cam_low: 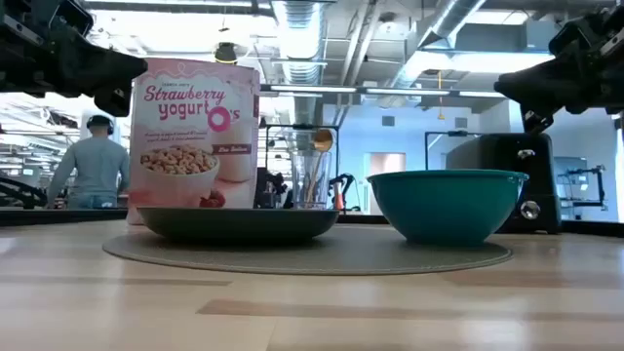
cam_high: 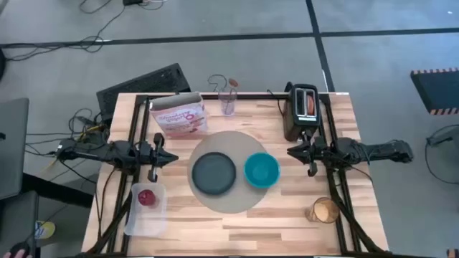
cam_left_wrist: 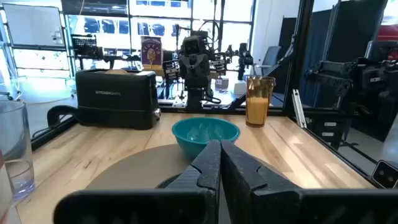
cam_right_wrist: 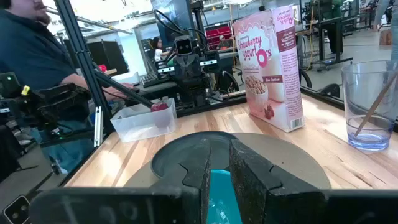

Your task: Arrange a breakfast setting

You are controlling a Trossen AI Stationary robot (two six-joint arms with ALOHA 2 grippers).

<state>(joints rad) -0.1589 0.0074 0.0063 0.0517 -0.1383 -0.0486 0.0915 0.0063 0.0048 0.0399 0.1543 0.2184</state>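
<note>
Two arms parked at the table's sides, nothing in hand. Left gripper (cam_high: 164,155) hangs beside the mat's left edge, fingers pressed together, empty. Right gripper (cam_high: 297,151) hangs just off the mat's right edge near the toaster (cam_high: 301,109), fingers a narrow slit apart, empty.

Setting so far: grey mat (cam_high: 229,203) mid-table, dark plate (cam_high: 213,173) on it, teal bowl (cam_high: 261,170) on it just right of plate, bowl looks empty. Apple (cam_high: 146,197) sits in the clear tub (cam_high: 145,218), front left. Toast (cam_high: 308,104) in the toaster slot. Spoon (cam_high: 230,87) stands in the glass (cam_high: 228,103) at back. Cereal box (cam_high: 179,115) upright, back left of mat. Tumbler of orange drink (cam_high: 323,210) front right.

Likely next step: fetch an item, prob. apple w/ left arm since it's nearest. To do well: open wide before dropping in, come down vertical inside tub walls, pinch apple across its widest part, lift clear of the rim before swinging to the plate. Risk: tub is light, may drag along.
</note>
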